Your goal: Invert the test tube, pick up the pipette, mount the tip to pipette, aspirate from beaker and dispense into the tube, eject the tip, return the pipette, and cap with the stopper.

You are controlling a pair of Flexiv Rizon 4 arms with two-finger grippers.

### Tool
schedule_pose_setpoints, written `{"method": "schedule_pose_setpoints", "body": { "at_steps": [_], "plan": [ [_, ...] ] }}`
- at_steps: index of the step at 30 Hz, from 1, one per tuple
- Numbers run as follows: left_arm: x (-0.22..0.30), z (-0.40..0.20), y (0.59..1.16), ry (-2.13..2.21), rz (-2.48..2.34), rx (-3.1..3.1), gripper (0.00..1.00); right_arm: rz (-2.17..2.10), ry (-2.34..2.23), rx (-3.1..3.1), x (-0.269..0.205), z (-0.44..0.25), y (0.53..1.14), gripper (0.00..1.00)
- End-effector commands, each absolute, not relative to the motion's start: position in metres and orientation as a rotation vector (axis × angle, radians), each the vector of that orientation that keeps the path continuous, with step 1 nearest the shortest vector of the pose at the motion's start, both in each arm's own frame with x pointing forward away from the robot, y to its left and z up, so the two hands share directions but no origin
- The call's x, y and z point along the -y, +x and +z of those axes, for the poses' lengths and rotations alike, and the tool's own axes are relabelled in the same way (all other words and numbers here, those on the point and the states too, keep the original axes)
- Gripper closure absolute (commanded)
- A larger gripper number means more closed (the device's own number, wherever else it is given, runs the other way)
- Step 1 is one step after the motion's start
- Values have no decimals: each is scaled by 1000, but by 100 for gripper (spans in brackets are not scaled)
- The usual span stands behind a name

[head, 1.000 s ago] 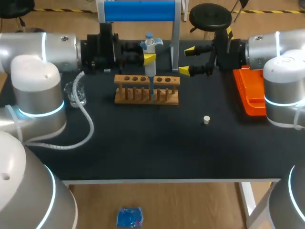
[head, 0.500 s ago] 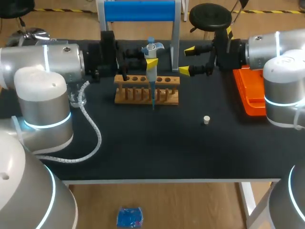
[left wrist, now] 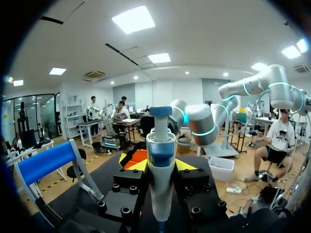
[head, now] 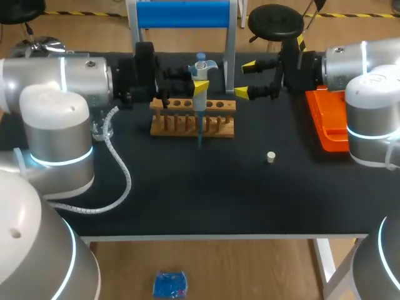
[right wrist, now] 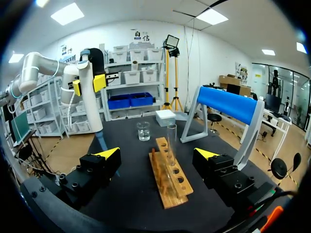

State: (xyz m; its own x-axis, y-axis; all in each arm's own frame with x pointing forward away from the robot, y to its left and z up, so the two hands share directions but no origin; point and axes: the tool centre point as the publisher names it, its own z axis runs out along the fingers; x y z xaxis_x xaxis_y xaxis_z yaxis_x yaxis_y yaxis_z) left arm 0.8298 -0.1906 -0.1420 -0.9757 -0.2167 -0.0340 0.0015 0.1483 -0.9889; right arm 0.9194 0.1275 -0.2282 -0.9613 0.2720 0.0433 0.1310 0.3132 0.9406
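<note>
My left gripper (head: 199, 76) is shut on the white and blue pipette (head: 200, 69), which hangs upright above the wooden rack (head: 192, 119). The pipette's blue tip (head: 200, 139) points down in front of the rack. In the left wrist view the pipette (left wrist: 160, 179) stands between the yellow fingers (left wrist: 139, 165). A clear test tube (right wrist: 171, 138) stands upright in the rack (right wrist: 170, 174). The beaker (right wrist: 143, 131) is beyond the rack's far end. My right gripper (head: 247, 78) hangs open at the rack's right, with nothing between its fingers. The small stopper (head: 270, 157) lies on the mat to the right.
An orange tray (head: 328, 119) sits at the table's right edge under my right arm. A blue-topped stand (head: 182, 14) rises behind the rack. A white box (right wrist: 165, 116) sits beyond the beaker. The mat in front of the rack is bare.
My left arm has shifted to the right with the pipette, and the tip now hangs lower, in front of the rack. The right arm has not moved.
</note>
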Motion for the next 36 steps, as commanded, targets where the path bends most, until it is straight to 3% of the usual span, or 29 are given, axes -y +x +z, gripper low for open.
{"method": "schedule_pose_setpoints", "body": {
  "at_steps": [1, 7, 17, 36],
  "plan": [
    [192, -140, 830, -216, -1929, -2254, 100, 1731, 377, -2442, -128, -229, 919, 0],
    [192, -140, 830, -216, -1929, -2254, 100, 1731, 377, -2442, -128, -229, 919, 0],
    [192, -140, 830, -216, -1929, -2254, 100, 1902, 82, -2411, -120, -203, 856, 0],
    [192, -140, 830, -216, -1929, -2254, 100, 2277, -227, -2304, -182, -197, 831, 0]
  ]
}}
